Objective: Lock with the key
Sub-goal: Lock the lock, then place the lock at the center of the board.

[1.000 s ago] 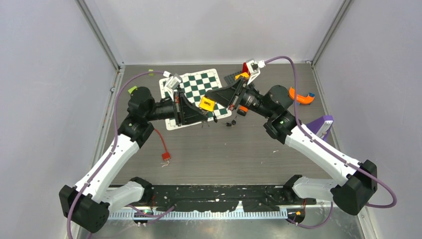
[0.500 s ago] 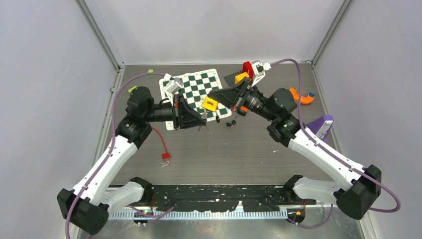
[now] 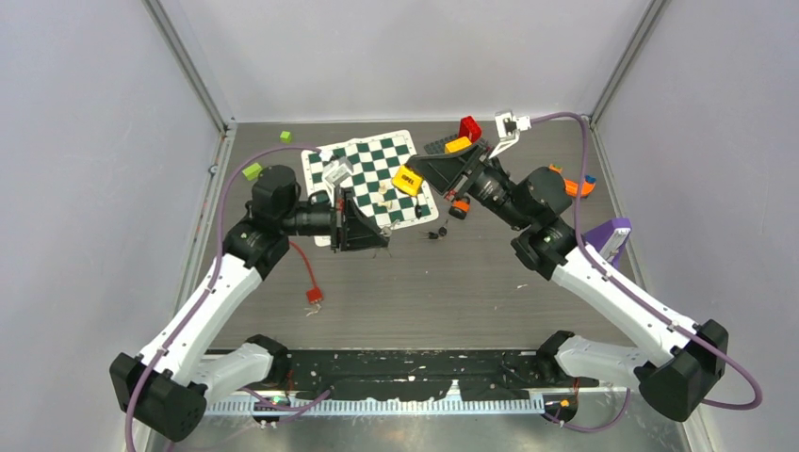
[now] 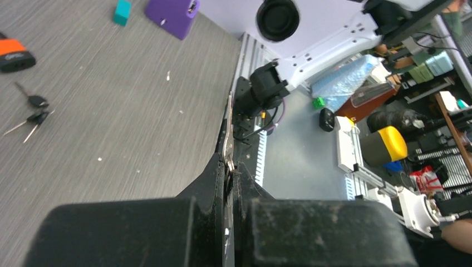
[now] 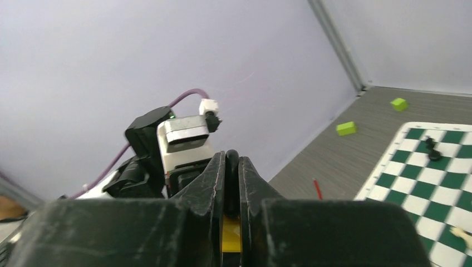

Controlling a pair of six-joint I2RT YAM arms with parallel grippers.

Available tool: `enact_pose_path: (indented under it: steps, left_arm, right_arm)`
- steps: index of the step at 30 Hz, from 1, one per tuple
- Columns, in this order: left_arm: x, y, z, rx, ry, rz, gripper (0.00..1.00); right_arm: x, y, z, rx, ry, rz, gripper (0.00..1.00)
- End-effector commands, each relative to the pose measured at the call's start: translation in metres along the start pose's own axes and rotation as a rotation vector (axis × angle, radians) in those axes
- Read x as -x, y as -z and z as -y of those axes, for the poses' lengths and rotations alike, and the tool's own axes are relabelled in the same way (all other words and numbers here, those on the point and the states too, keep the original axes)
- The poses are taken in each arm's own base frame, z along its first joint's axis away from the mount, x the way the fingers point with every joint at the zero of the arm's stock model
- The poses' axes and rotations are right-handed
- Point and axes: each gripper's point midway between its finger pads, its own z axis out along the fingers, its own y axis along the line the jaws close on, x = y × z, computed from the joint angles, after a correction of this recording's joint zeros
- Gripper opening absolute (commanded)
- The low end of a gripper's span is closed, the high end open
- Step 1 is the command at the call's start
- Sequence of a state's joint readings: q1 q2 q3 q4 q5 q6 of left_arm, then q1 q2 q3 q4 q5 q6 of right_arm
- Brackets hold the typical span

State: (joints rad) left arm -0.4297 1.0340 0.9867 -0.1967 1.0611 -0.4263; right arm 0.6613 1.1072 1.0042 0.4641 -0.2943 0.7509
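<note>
A yellow padlock (image 3: 407,179) hangs in the air over the chessboard, and my right gripper (image 3: 421,170) is shut on it. The right wrist view shows the dark shackle (image 5: 231,158) pinched between the fingers, with the yellow body (image 5: 230,236) below. My left gripper (image 3: 380,229) is shut on a thin silver key (image 4: 227,139), whose blade sticks out past the fingertips. Key and padlock are apart, the lock up and to the right of the key. Left gripper (image 4: 230,167) and right gripper (image 5: 231,157) face each other.
A green-and-white chessboard (image 3: 372,160) with a few pieces lies at the back centre. Spare keys (image 3: 435,232) and an orange object (image 3: 459,206) rest on the table. A red cable (image 3: 306,273), green blocks (image 3: 252,170) and a purple box (image 3: 608,237) lie around.
My right gripper has carried the padlock up and back to the right. My left gripper has moved slightly down with the key, so the gap between key and lock has widened.
</note>
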Motion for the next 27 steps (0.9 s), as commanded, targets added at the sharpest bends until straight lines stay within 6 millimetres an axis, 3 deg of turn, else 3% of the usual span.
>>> enact_pose_path:
  steps: [1,5,6,9,13,20,24,27]
  left_arm:
    - [-0.008,0.000,-0.033,0.157,0.043,-0.016,0.00]
    - [-0.026,-0.022,-0.069,0.257,0.128,-0.025,0.00]
    - [-0.030,-0.032,-0.074,0.258,0.137,-0.028,0.00]
    - [-0.038,-0.071,-0.080,0.204,0.154,-0.028,0.00]
    - [-0.053,-0.123,-0.100,0.185,0.175,-0.054,0.00]
    - [-0.070,-0.223,-0.118,0.142,0.265,-0.047,0.00]
    - [-0.107,-0.247,-0.129,0.163,0.285,-0.121,0.00]
    - [-0.142,-0.251,-0.139,0.223,0.284,-0.214,0.00]
  right_arm:
    - [0.045,0.011,0.011,-0.163,0.094,0.135,0.05]
    - [0.036,0.040,0.082,-0.421,0.065,0.114,0.05]
    - [0.021,0.050,0.103,-0.485,0.032,0.085,0.05]
    - [0.004,0.094,0.156,-0.669,-0.009,0.078,0.05]
    - [-0.026,0.150,0.204,-0.863,-0.047,0.030,0.05]
    - [-0.079,0.205,0.247,-0.996,-0.115,-0.101,0.05]
    - [-0.086,0.230,0.256,-1.070,-0.109,-0.135,0.05]
    - [-0.095,0.247,0.259,-1.121,-0.108,-0.163,0.05]
